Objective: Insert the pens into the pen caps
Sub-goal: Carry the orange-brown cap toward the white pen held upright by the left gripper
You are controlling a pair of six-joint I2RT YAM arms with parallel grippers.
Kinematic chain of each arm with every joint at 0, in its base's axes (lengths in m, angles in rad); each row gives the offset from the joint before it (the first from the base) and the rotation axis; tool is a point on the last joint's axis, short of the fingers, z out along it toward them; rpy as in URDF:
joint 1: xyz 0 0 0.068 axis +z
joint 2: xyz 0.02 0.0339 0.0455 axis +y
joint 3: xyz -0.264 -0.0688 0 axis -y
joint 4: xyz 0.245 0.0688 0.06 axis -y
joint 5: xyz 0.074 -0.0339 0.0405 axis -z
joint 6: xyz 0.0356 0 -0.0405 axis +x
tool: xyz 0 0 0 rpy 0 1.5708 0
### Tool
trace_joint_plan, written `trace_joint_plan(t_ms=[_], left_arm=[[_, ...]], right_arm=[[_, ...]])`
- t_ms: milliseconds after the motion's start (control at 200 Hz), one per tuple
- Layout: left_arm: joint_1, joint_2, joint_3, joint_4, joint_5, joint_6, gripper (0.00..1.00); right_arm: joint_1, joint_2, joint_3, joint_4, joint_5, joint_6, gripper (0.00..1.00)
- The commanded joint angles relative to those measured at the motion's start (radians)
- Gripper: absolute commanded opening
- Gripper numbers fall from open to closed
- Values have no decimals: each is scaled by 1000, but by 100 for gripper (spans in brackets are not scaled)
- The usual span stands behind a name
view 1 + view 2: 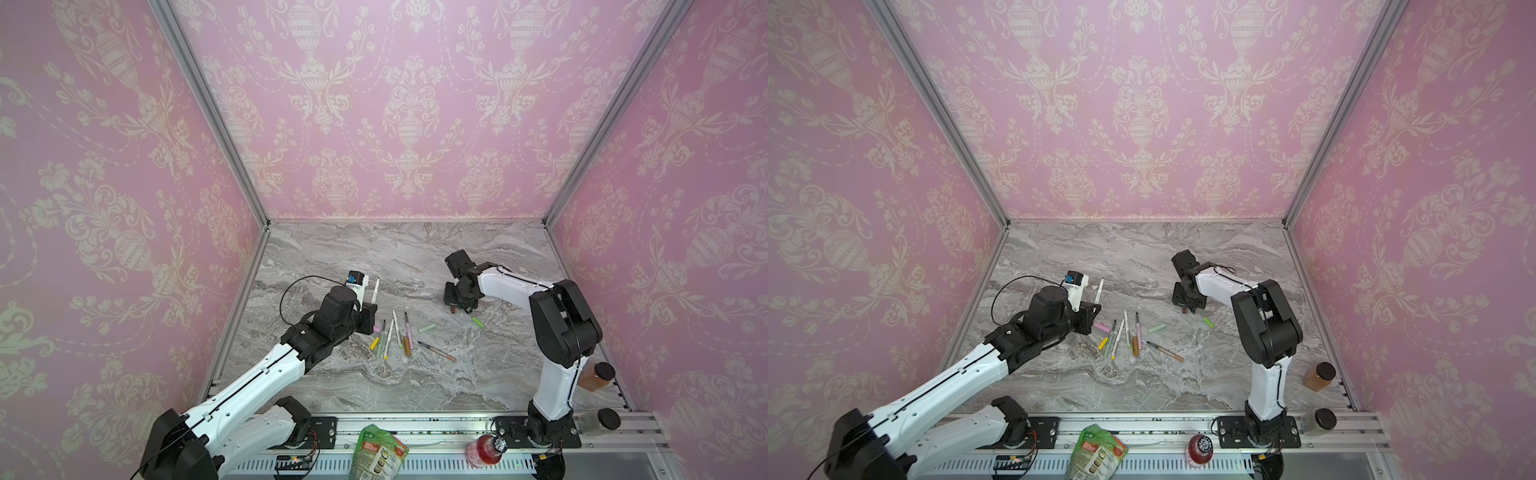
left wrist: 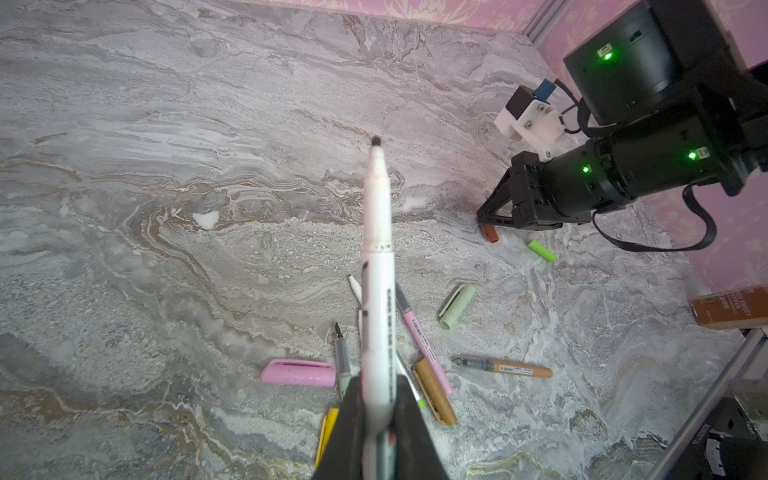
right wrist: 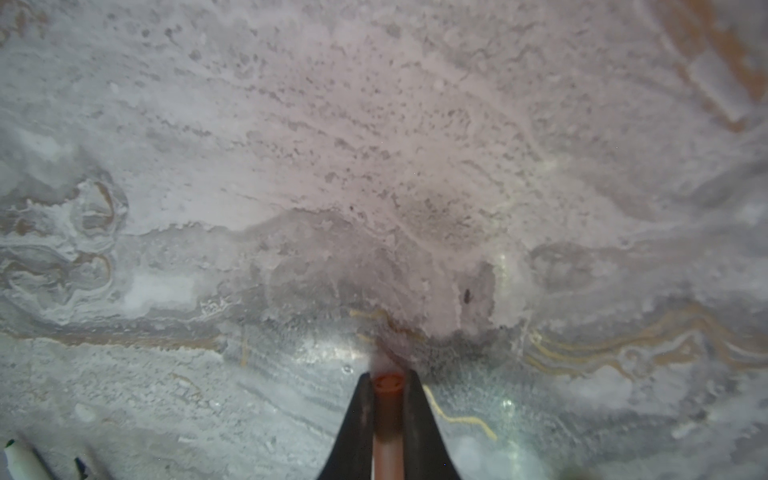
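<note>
Count: left gripper [image 2: 376, 386] clamps one white pen [image 2: 376, 232]; five pens [image 2: 422, 336] lie mid-table; right gripper [image 3: 387, 380] pinches one brown cap [image 3: 387, 419]; five caps [image 2: 457, 305] lie loose.

The grey marble table [image 1: 374, 257] carries scattered pens [image 1: 440, 353] and loose pen caps [image 1: 426, 328].

Both top views high, facing down onto the table [image 1: 415, 390], wrist views close above it, right seemingly nearest.

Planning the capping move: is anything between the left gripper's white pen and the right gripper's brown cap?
Nothing visible. Only bare table lies between the white pen in the left gripper and the brown cap in the right gripper; the loose pens lie flat, nearer the robot.
</note>
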Motion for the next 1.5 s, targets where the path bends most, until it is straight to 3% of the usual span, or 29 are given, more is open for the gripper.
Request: trace_joint_plan(t_ms=[0,240,455,971,1496], left_arm=[[-19,27,30,-2,53,24,0],[-52,139,90,40,215,19,0],[-84,216,97,106,281,-15,0],[-107,293,133,170,294,-35,0],[-111,295,121,197,248,-47,0]], right_arm=[[-13,-102,12,-30,-40,16,0],[-34,-222,61,23,-187,102,0],[-26,-287,50,129,-322,230,0],[56,-279,19,263,-388,374,0],[83,-278,20,257,-392,377,0]])
